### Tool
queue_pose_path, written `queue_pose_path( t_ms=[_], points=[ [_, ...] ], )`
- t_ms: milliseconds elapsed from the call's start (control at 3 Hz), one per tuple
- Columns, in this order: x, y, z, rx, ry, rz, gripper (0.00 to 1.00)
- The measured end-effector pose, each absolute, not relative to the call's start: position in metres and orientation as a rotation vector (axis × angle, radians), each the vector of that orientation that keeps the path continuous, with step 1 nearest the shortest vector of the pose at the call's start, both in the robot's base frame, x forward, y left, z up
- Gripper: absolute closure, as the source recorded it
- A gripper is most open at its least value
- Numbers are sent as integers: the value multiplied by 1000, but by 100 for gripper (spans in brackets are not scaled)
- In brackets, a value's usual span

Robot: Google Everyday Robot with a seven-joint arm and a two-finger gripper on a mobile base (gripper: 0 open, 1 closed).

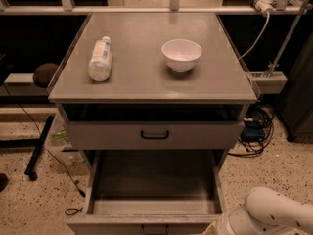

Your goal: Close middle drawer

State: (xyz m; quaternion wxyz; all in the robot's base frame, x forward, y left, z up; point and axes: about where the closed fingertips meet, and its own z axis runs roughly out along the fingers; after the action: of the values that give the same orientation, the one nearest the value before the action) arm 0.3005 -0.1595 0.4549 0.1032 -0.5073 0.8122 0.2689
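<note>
The middle drawer [154, 182] is pulled far out of the grey cabinet, and its deep tray is empty. Its flat front panel [112, 225] lies along the bottom edge of the camera view, with the thin dark loop handle [154, 229] partly cut off. My white arm [274, 214] comes in at the bottom right. My gripper [211, 229] is at the frame's bottom edge, by the right end of the drawer's front panel, and is mostly cut off.
The drawer above [154, 135], with a bolder black handle, is nearly shut. On the cabinet top [146, 77] a plastic bottle [100, 58] lies on its side and a white bowl [181, 54] stands. Cables [257, 121] lie on the floor at right, and a dark stand leg [39, 146] at left.
</note>
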Motion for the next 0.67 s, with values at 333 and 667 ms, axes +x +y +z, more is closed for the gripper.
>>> queue_pose_path(
  t_ms=[333, 667],
  points=[
    [308, -160, 438, -1435, 2418, 754, 100],
    [320, -159, 433, -1415, 2413, 721, 100]
  ],
)
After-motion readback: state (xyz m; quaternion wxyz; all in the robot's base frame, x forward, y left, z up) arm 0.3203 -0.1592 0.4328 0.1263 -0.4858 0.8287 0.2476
